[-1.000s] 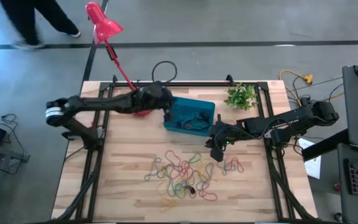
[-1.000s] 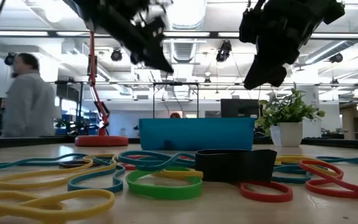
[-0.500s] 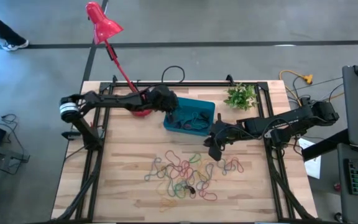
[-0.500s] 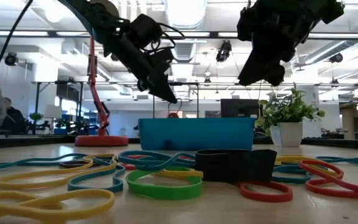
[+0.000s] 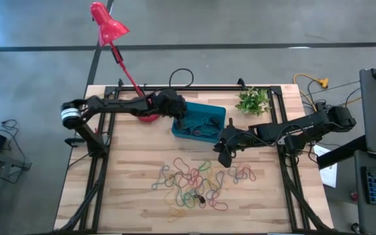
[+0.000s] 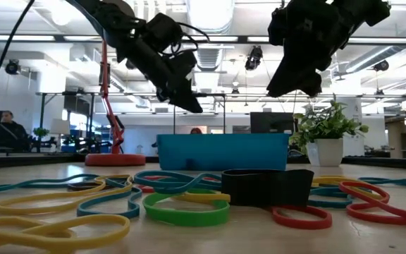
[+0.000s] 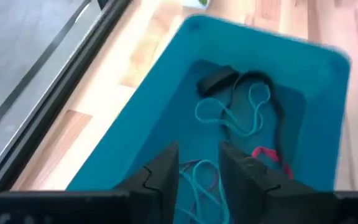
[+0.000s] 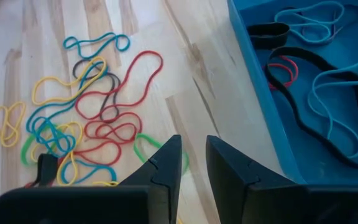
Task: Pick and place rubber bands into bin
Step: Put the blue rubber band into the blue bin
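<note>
Right gripper (image 8: 190,163), narrowly parted and empty, hovers beside the bin (image 5: 219,115), nearer the bands (image 5: 191,183) than left gripper (image 7: 197,171), over the bin.

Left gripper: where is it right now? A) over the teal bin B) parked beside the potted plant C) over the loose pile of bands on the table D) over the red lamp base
A: the left gripper hangs above the bin, and its wrist view looks straight down into it.
</note>
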`<control>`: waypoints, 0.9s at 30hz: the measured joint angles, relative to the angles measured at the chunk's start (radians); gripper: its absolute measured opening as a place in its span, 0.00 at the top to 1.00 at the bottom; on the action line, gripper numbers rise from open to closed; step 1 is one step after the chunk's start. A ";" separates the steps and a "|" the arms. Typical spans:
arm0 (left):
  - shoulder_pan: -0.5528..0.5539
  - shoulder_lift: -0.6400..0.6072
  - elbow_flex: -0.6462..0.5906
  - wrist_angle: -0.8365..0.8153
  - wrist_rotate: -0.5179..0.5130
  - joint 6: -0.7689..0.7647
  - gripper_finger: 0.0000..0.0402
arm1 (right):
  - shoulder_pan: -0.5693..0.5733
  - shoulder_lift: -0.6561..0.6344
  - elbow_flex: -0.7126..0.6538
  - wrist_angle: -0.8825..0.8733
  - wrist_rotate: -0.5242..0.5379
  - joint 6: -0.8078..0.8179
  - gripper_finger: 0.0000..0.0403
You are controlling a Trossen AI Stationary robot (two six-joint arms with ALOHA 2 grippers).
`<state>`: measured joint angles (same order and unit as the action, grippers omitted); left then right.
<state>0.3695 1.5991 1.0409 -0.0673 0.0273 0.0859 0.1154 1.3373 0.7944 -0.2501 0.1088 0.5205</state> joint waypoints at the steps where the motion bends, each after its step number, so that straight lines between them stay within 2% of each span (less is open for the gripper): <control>1: 0.000 -0.008 0.000 -0.002 0.001 -0.011 0.75 | 0.000 0.000 0.000 0.001 0.000 0.000 0.84; 5: -0.002 -0.033 0.001 -0.019 0.002 -0.028 0.75 | 0.000 0.000 0.000 0.003 -0.001 0.000 0.85; 7: -0.003 -0.045 0.007 -0.064 0.039 -0.035 0.75 | 0.000 0.000 0.000 0.003 -0.001 0.002 0.85; 12: -0.010 -0.096 0.021 -0.365 0.349 -0.036 0.75 | 0.016 0.000 0.000 0.003 -0.035 0.016 0.85; 15: -0.046 -0.127 -0.006 -0.550 0.450 -0.023 0.75 | 0.038 0.000 -0.004 0.002 -0.038 -0.001 0.84; 18: -0.110 -0.175 -0.048 -0.634 0.457 -0.020 0.75 | 0.047 0.000 -0.012 0.000 -0.037 -0.011 0.83; 24: -0.265 -0.259 -0.146 -0.620 0.426 -0.060 0.75 | 0.050 0.000 -0.019 -0.009 -0.036 -0.009 0.82; 27: -0.311 -0.278 -0.178 -0.620 0.397 -0.125 0.75 | 0.057 0.000 -0.021 -0.054 -0.122 -0.005 0.81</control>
<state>0.0588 1.3214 0.8627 -0.6875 0.4242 -0.0393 0.1722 1.3369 0.7738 -0.3037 -0.0130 0.5156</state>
